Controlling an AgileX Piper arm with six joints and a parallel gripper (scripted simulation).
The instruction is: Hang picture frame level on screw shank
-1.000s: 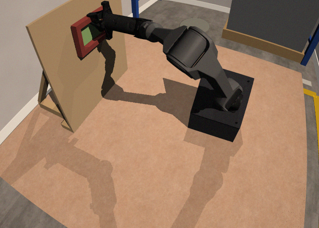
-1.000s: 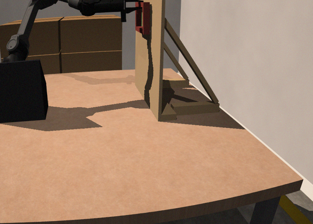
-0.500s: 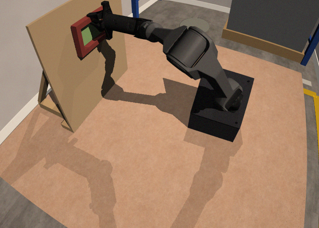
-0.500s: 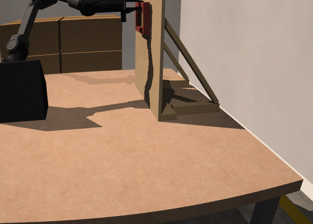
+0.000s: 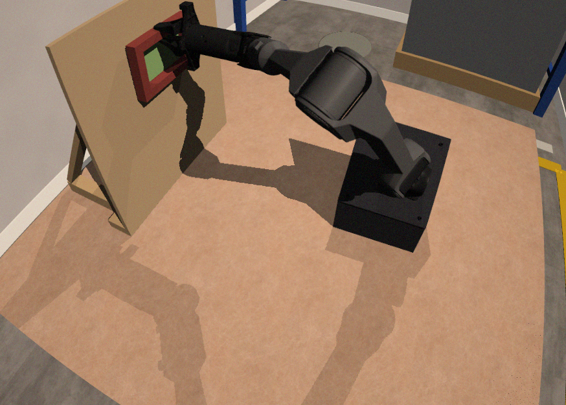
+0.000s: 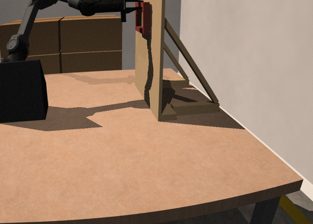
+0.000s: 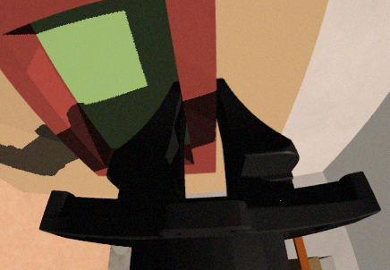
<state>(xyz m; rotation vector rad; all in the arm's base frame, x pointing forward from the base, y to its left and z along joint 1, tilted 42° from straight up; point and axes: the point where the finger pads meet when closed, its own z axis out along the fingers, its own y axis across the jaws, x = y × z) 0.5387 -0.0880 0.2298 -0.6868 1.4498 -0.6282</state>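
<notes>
The picture frame is red with a green picture. It sits high on the upright tan board, close against its face. It also shows edge-on in the exterior view and close up in the wrist view. My gripper reaches out level from the arm and is shut on the frame's top bar, one finger inside the opening and one outside. In the exterior view the gripper meets the frame near its top. The screw is hidden behind the frame.
The board stands on slanted wooden braces near the table's back edge and the wall. The arm's black base sits on the table. Cardboard boxes stand behind the table.
</notes>
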